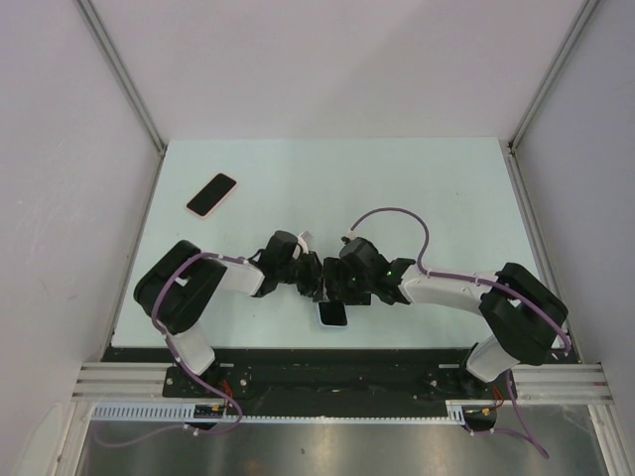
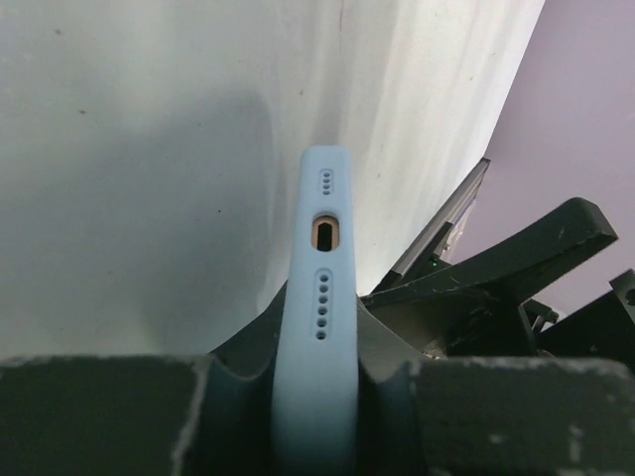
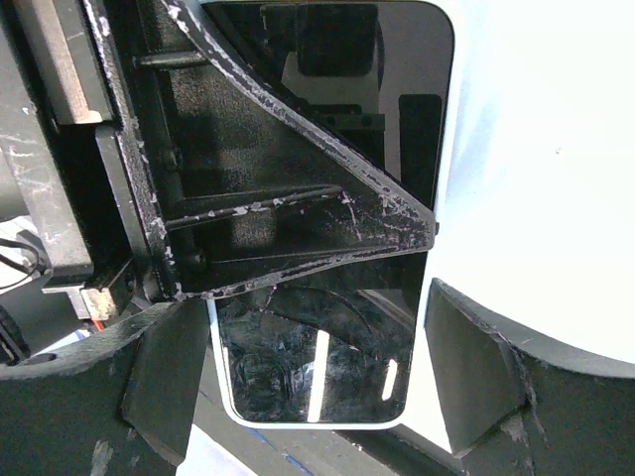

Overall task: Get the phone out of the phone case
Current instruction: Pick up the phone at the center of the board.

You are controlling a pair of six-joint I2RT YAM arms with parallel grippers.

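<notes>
Left wrist view has the phone case [image 2: 319, 327] edge-on: a pale blue, matte, soft-looking band with rounded corners, a charging slot and two rows of small holes at its end. My left fingers [image 2: 109, 416] are closed on it, one pad on each broad face.

The right wrist view looks flat onto the phone [image 3: 317, 372], glossy black glass inside a thin pale rim. It sits in the case, so nothing has been separated yet. One scuffed black left finger lies slantwise across the screen. My right fingers [image 3: 476, 387] are spread apart, one on each long side of the phone, gripping it across its width.

From above, both wrists meet by the middle of the table's [image 1: 446, 198] near edge. The phone's long axis runs from them toward that edge, and its free end pokes out below the fingers. The right arm holds the phone too and is already at that end.

I judge the next move turns on the rim. The case looks flexible and the glass rigid, so peeling a corner lip should work better than pulling straight.

A second handset [image 1: 211, 194], pink-edged, lies near the far left corner, well apart.
</notes>
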